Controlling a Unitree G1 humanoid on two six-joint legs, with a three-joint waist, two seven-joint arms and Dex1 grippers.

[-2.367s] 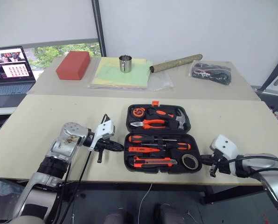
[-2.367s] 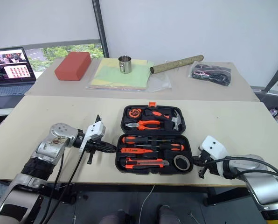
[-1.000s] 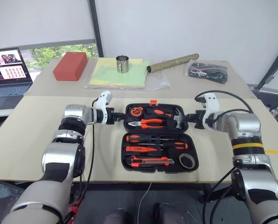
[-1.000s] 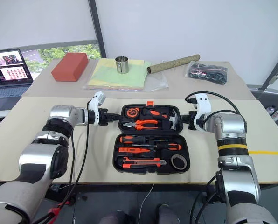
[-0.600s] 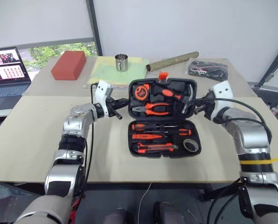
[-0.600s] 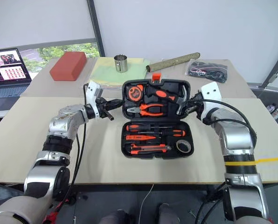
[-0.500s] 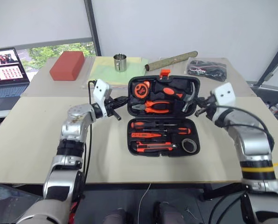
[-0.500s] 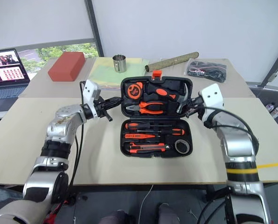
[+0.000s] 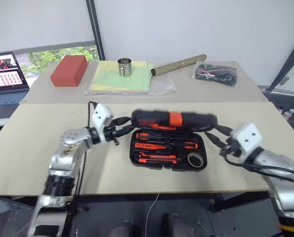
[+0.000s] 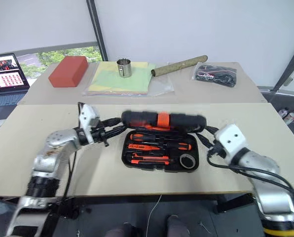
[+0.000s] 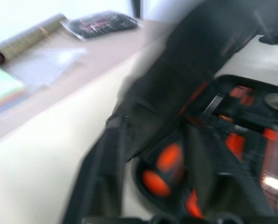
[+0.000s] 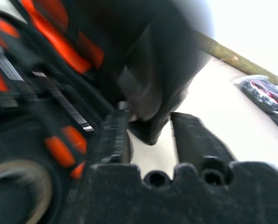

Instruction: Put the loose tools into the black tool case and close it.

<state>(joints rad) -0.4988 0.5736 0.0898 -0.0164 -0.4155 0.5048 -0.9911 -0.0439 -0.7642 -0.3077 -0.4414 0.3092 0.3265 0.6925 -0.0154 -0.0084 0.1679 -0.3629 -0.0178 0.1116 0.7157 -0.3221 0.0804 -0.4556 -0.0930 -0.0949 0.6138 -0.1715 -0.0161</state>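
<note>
Both our tools, left [image 9: 121, 131] and right [image 9: 217, 134], flank the case [image 9: 168, 146], fingers parted, gripping nothing; its lid hangs half-shut. Next we press it closed.

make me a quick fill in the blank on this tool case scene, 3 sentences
1. The lid of the black tool case is swung partway ____ over the tray of tools.
2. The grey tape roll lies in the case's near ____ corner.
3. On the far table, the metal cup stands on the ____ sheets.

Missing words: shut; right; yellow-green
</note>
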